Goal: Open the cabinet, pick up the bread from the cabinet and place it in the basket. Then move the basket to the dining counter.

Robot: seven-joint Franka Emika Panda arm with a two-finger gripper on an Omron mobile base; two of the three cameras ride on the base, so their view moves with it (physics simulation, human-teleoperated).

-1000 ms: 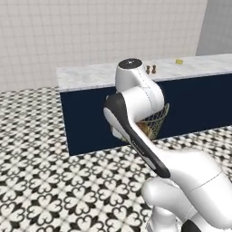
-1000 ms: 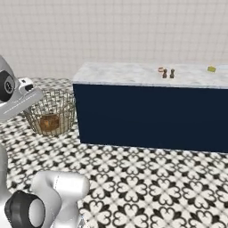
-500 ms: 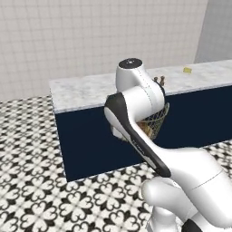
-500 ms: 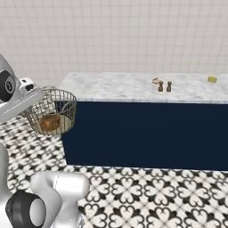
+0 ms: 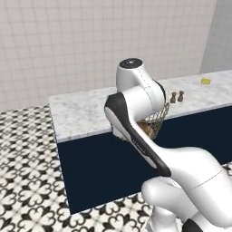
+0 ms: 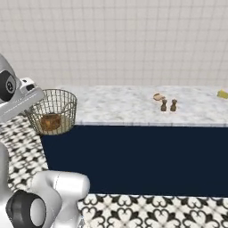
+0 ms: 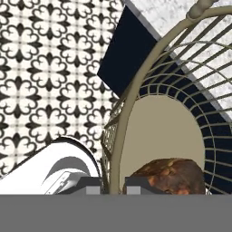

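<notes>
The base has driven closer to the counter (image 6: 133,107) over the last second: in both base views the marble slab and its navy front now loom larger and lower than before, a shift of the whole picture and not of the things on it. The basket (image 6: 52,111) hangs off the floor, carried at the arm's end, level with the slab's near left corner and just short of it. The bread (image 6: 50,121) lies on its tan base; in the hand view it sits low against the near wall (image 7: 170,176). The gripper (image 7: 113,185) has one finger tip on each side of the rim wire, so it appears clamped on the rim. Two small dark shakers (image 6: 168,105) and a yellow bit (image 5: 205,81) stand well along the slab, away from the basket. By the look of it the carry is nearly done; what is left is to bring the basket over the marble, set it down and let go
</notes>
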